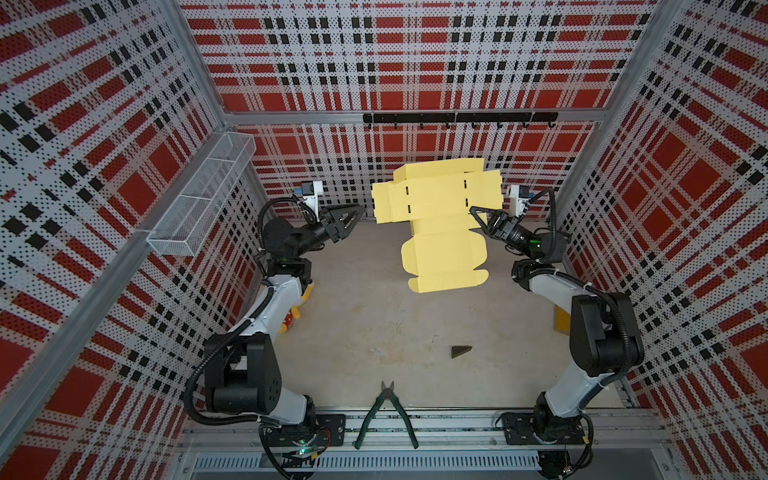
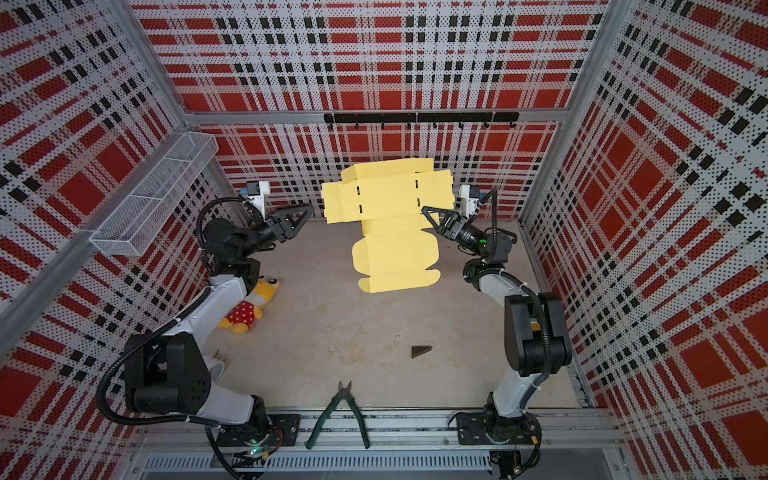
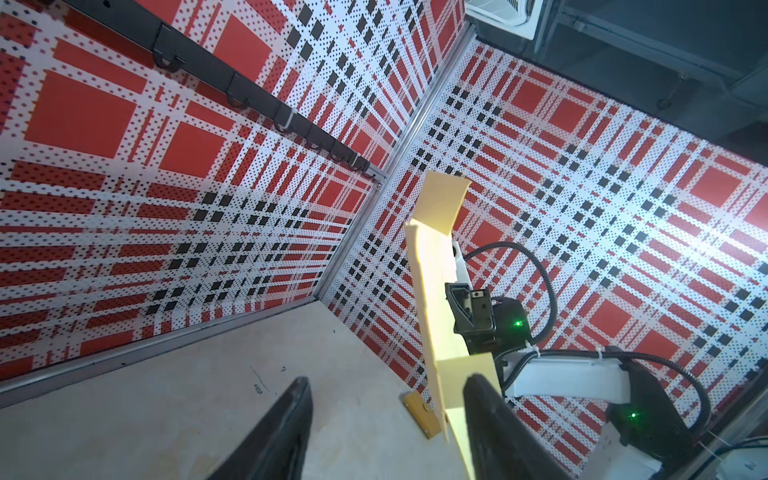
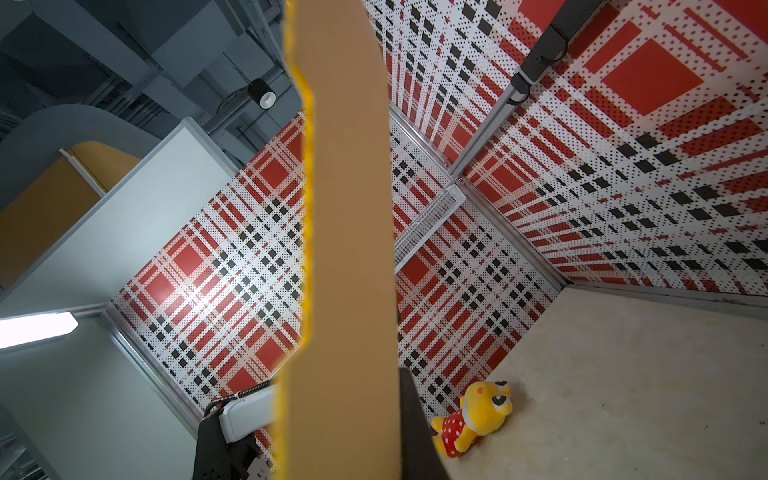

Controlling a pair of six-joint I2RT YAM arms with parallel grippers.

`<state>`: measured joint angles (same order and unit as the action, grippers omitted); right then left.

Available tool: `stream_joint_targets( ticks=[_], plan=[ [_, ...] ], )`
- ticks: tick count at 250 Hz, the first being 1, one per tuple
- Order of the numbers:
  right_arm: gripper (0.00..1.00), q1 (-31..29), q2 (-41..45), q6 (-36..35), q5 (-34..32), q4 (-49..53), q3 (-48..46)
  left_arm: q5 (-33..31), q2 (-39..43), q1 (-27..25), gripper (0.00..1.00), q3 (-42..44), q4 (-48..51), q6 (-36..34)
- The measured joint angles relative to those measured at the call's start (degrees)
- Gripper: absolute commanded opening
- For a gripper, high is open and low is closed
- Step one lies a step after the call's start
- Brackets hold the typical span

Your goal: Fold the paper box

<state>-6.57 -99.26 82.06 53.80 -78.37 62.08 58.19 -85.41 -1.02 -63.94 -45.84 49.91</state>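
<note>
Cardboard blank hanging in mid-air near the back wall: we see the paper box [image 1: 436, 216] as an unfolded pale yellow die-cut sheet, raised above the bench [image 1: 365, 324] and touching it nowhere. The right claw [image 1: 473, 210] is clenched on the sheet's right edge and alone carries it. The left claw [image 1: 358, 216] stands spread and empty, just beside the sheet's left edge, with a narrow gap showing in both top views. We judge the task barely begun. No wall is raised and no flap is tucked into a slot; only one far flap curls slightly in the left wrist view. Every fold is left to do. The right wrist view is crossed from top to bottom by a blurred strip of the sheet, so the fingers' grip is hidden there. In the left wrist view the sheet appears edge-on, and we cannot tell whether it brushes one finger. A plush toy [image 2: 245, 311] lies half behind the left arm in a top view. Pliers [image 1: 384, 415] rest at the front of the bench.
</note>
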Motion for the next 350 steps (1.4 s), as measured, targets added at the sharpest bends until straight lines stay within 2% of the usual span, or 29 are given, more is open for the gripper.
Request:
stream_joint_targets(
  ticks=[39, 70, 93, 124, 178, 187, 217, 232, 245, 270, 312, 334, 350],
  plan=[
    [0.0, -1.55, -0.13, -0.7, 1.31, -0.04, -0.02, 2.6, -0.04, -4.04, 0.68, -1.81, 4.02, -3.28],
    [0.0, -2.29, -0.74, -1.22, 1.75, -0.04, 0.0, 3.78, -0.52, -6.16, 0.61, -3.15, 5.79, -4.46],
    [0.0, -2.49, -1.22, -1.55, 1.99, -0.07, 0.04, 4.02, -0.79, -6.47, 0.47, -3.54, 7.1, -5.16],
    [0.0, -2.47, -1.77, -1.55, 2.25, -0.13, 0.2, 4.39, -1.2, -6.58, 0.22, -3.85, 8.48, -6.62],
    [0.0, -2.47, -3.63, -1.51, 2.36, -0.28, 0.85, 4.2, -1.2, -6.19, 0.08, -3.87, 12.39, -10.05],
    [0.07, -2.47, -3.87, -1.53, 2.27, -0.33, 0.92, 4.15, -1.2, -6.1, 0.05, -3.87, 13.03, -10.51],
    [0.42, -2.45, -4.17, -1.33, 2.19, -0.09, 0.92, 3.58, -1.2, -5.68, 0.04, -3.87, 14.14, -12.24],
    [0.49, -2.34, -4.17, -0.79, 1.99, -0.09, 0.87, 3.1, -1.2, -5.16, 0.04, -3.85, 14.56, -13.31],
    [0.53, -1.92, -4.17, -0.22, 1.53, -0.28, 0.39, 2.56, -1.22, -4.57, 0.1, -3.85, 14.91, -14.43],
    [0.56, 0.02, -4.07, 0.76, 0.02, -0.85, -3.39, 1.22, -1.38, -3.08, 0.1, -3.39, 15.04, -17.77],
    [0.51, 5.16, -3.08, 1.6, -2.43, 0.9, -15.56, 0.39, -4.26, -2.21, 0.09, -0.52, 12.44, -26.95],
    [0.51, 6.34, 0.72, -1.18, -2.69, 7.78, -19.43, 0.92, -6.75, -2.71, 0.06, 3.96, 8.02, -32.57],
    [0.51, 5.73, 6.23, -6.84, -2.8, 16.7, -19.78, 1.18, -9.29, -3.13, 0.05, 7.15, 4.33, -35.26]
  ],
)
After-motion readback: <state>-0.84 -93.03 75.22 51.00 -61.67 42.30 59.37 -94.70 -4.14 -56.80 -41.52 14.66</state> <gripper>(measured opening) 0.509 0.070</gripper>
